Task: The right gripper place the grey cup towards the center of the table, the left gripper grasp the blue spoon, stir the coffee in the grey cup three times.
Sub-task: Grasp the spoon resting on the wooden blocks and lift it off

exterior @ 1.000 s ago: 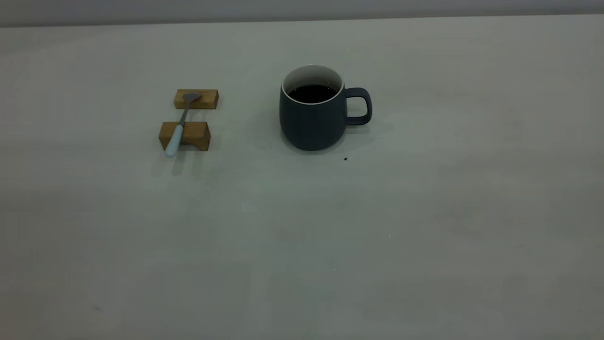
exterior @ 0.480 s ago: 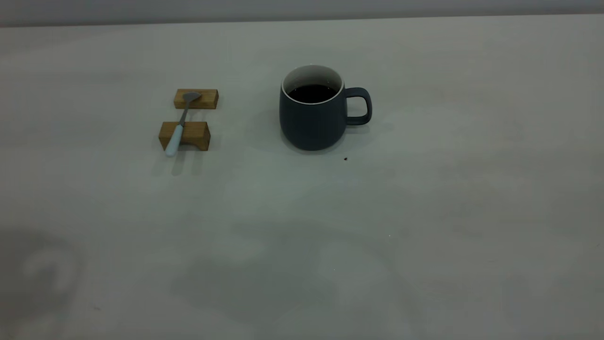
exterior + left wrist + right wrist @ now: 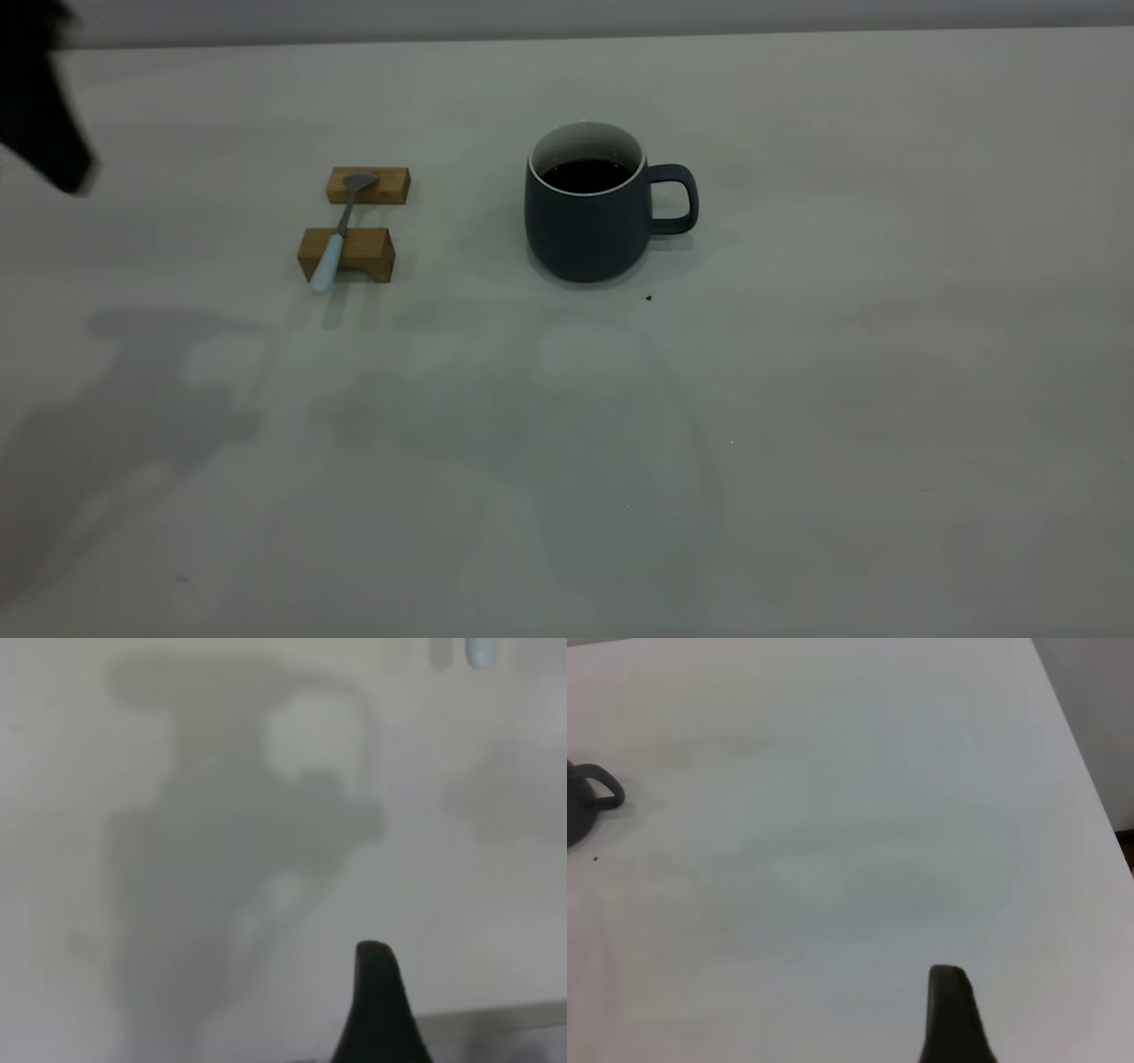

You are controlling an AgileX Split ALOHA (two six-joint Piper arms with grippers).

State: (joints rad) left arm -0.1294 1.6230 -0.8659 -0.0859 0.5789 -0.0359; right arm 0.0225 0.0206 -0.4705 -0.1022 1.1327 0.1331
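Off-white table [image 3: 797, 399]: one grey cup [image 3: 585, 221], one blue spoon [image 3: 337, 232] across two wooden blocks [image 3: 354, 221]; tool states unclear

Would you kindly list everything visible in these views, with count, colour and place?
grey cup: one, dark slate-grey with white inside, upright near the table's middle, handle toward the exterior view's right.
coffee: dark, nearly black, inside the cup.
blue spoon: one, pale blue handle and grey metal neck and bowl, lying across the two blocks, left of the cup.
wooden blocks: two, brown, one behind the other, under the spoon.
dark speck: one, on the table just in front of the cup.
table: one, off-white, bearing everything.
left gripper: black, at the exterior view's upper left edge, above the table.
right gripper: black fingertip shows in its wrist view only.
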